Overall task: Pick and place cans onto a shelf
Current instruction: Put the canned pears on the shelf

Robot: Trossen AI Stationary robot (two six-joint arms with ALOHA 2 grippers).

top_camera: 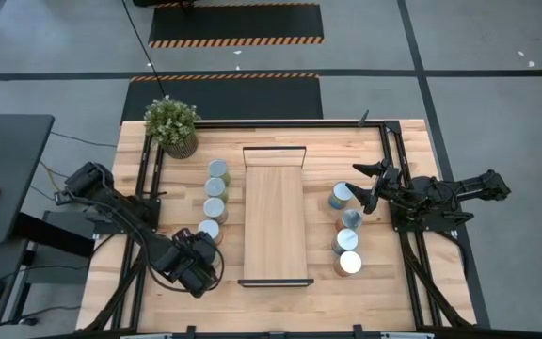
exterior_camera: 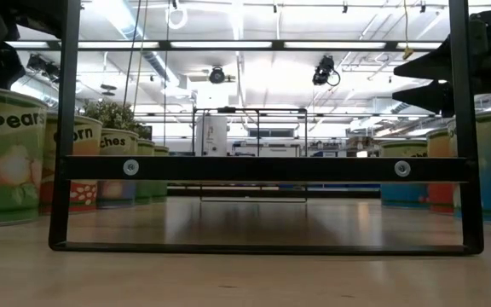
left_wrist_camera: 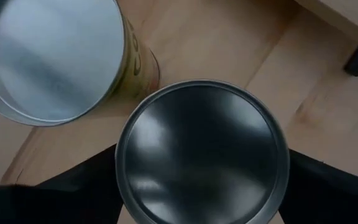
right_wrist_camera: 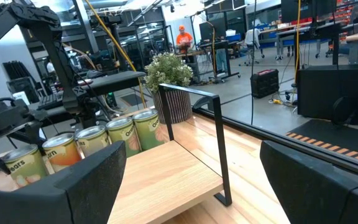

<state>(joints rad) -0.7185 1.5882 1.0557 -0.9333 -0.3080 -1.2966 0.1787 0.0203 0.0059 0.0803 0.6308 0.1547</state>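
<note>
Fingers of the left gripper (top_camera: 199, 256) sit over the nearest tin of the left-hand row, at the worktop's front-left by the shelf's near end; from above, whether they clamp it cannot be told. Seen from overhead, the long light-wood shelf with thin dark metal end frames (top_camera: 275, 226) lies lengthwise in the middle of the pale wooden worktop (top_camera: 384, 292), bare of cans. Left of it stands a row of small silver-topped cans (top_camera: 215, 198), running back toward a potted green plant (top_camera: 171, 123); right of it stand more silver-topped cans (top_camera: 347, 231). The right gripper (top_camera: 370, 184) hangs just beside the farthest right-hand can, its fingers spread and holding nothing. At table height, the shelf's dark frame fills the middle, with green and yellow labelled cans on one side and blue-sided ones on the other. Through the left wrist camera, a round shiny can top (left_wrist_camera: 202, 152) sits between the two dark fingers (left_wrist_camera: 73, 193), which flank it closely on either side; contact cannot be made out. A yellow-labelled can (left_wrist_camera: 51, 56) stands just beside it. Through the right wrist camera, the spread fingers (right_wrist_camera: 86, 180) frame the empty shelf board, the far row of cans and the plant.
</note>
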